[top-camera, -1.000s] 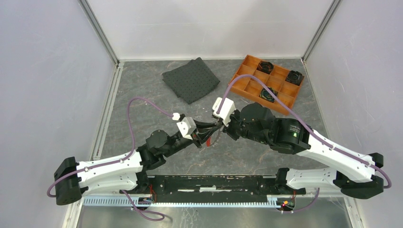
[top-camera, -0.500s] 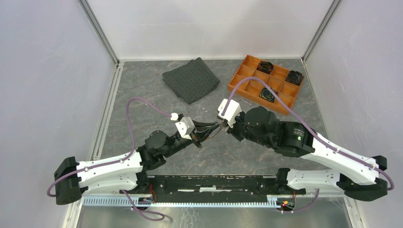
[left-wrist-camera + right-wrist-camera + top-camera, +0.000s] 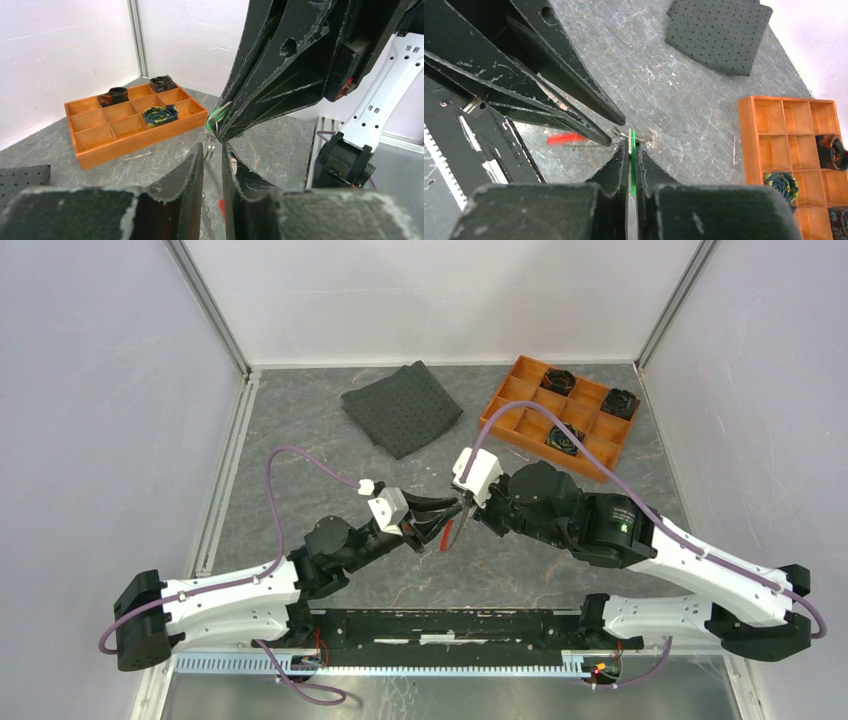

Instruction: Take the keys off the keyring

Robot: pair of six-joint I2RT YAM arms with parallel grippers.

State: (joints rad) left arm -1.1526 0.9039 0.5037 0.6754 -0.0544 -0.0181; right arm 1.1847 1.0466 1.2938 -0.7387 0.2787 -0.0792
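My right gripper (image 3: 463,508) is shut on the green key (image 3: 632,165), held edge-on between its pads above the table. The thin grey keyring (image 3: 646,135) hangs at its tips. It also shows in the left wrist view (image 3: 210,148), between my left fingertips. My left gripper (image 3: 452,517) meets the right one tip to tip, with its jaws a little apart around the ring and not clamping it. The red key (image 3: 447,536) dangles below the ring. It is blurred in the right wrist view (image 3: 566,139) and shows between my left fingers (image 3: 220,204).
An orange divided tray (image 3: 520,415) stands at the back right with dark patterned rolls of cloth in some cells. A dark dotted foam mat (image 3: 402,408) lies at the back centre. White walls close in the grey table on three sides.
My left jaws have spread apart. The red key hangs and swings below the grippers. My right gripper shifted slightly right, then back, still holding the green key.
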